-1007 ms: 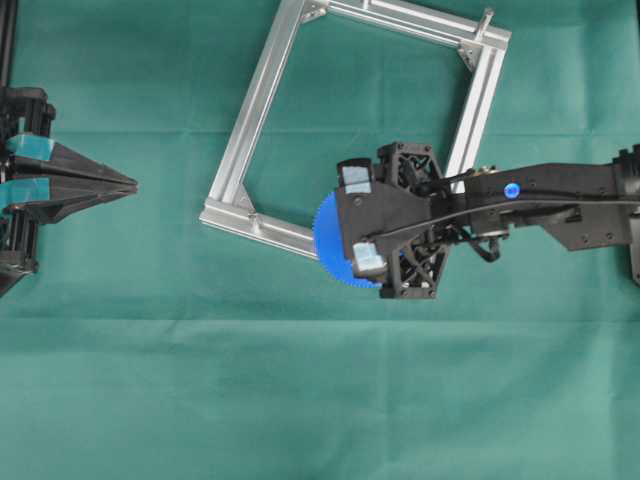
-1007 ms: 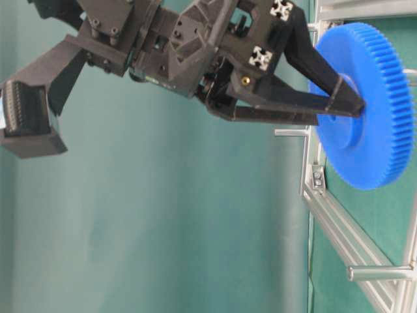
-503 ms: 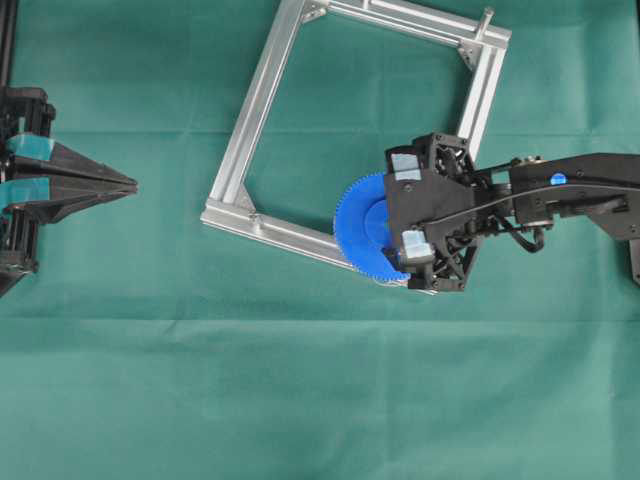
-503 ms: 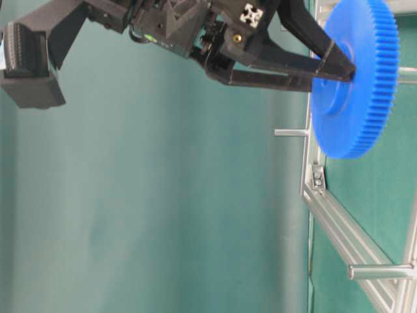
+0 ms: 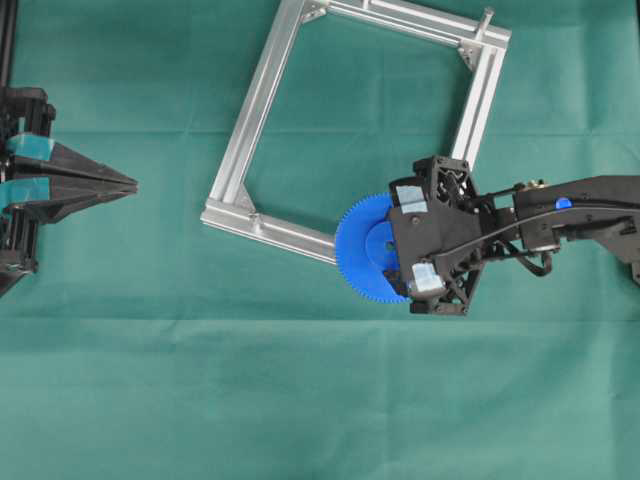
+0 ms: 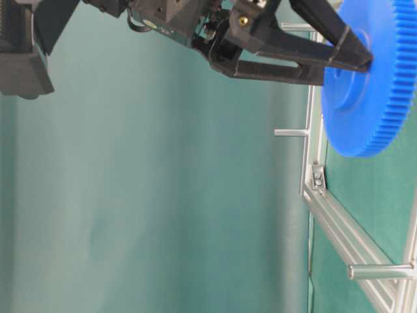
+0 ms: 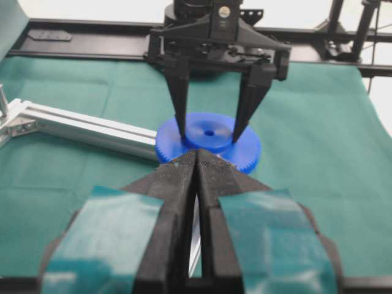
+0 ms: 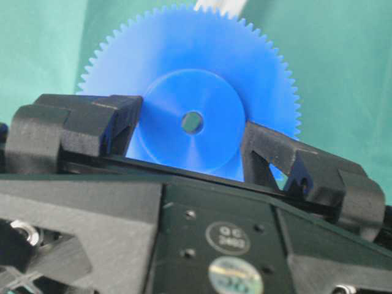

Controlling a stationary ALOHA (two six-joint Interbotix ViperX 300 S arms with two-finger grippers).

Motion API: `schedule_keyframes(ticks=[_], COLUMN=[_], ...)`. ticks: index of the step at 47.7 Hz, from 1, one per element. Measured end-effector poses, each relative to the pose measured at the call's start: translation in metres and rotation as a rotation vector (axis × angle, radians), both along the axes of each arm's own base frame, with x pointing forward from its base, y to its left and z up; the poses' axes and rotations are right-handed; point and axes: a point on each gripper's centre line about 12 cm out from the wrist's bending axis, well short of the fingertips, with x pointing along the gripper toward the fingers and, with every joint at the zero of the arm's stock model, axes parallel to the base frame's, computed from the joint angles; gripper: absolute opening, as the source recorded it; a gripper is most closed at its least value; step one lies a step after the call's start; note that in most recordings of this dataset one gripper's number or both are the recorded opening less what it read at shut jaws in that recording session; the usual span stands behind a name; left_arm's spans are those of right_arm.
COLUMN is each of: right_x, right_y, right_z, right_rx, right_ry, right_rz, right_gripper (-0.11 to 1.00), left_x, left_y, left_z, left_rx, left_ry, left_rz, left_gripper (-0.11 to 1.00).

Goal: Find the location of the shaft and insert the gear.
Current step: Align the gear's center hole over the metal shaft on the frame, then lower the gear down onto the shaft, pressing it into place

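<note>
A green cloth (image 5: 200, 380) covered the whole work surface, with a straight crease running from nine o'clock to three o'clock across its lower half in the overhead view. On it lay a square frame of silver aluminium bars (image 5: 262, 88), turned so that its corners pointed toward about two, five, eight and eleven o'clock, with small brackets inside the corners. In the table-level view short silver pegs (image 6: 291, 132) stood out from the frame's bars, and a black rail (image 7: 86, 48) ran along the cloth's far edge at twelve o'clock in the left wrist view.
</note>
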Motion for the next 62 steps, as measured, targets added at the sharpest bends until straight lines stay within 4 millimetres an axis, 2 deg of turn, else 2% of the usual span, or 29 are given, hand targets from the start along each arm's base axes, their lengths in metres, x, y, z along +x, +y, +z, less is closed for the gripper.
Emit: schedule_keyframes(ticks=[17, 36, 50, 62], right_x=[-0.002, 0.005, 0.014, 0.011], right_y=[0.018, 0.020, 0.009, -0.002], right_z=[0.000, 0.001, -0.004, -0.006], right_rx=[0.010, -0.012, -0.045, -0.046], right_ry=[0.001, -0.029, -0.035, -0.027], right_rz=[0.039, 0.068, 0.065, 0.033], right_gripper=[0.69, 0.69, 0.69, 0.69], left_x=[0.000, 0.000, 0.000, 0.000], left_y=[0.000, 0.000, 0.000, 0.000], left_z=[0.000, 0.000, 0.000, 0.000], left_rx=[0.000, 0.000, 0.000, 0.000], left_ry=[0.000, -0.002, -0.002, 0.002], left_rz=[0.000, 0.000, 0.000, -0.002], left_gripper=[0.02, 0.01, 0.02, 0.02])
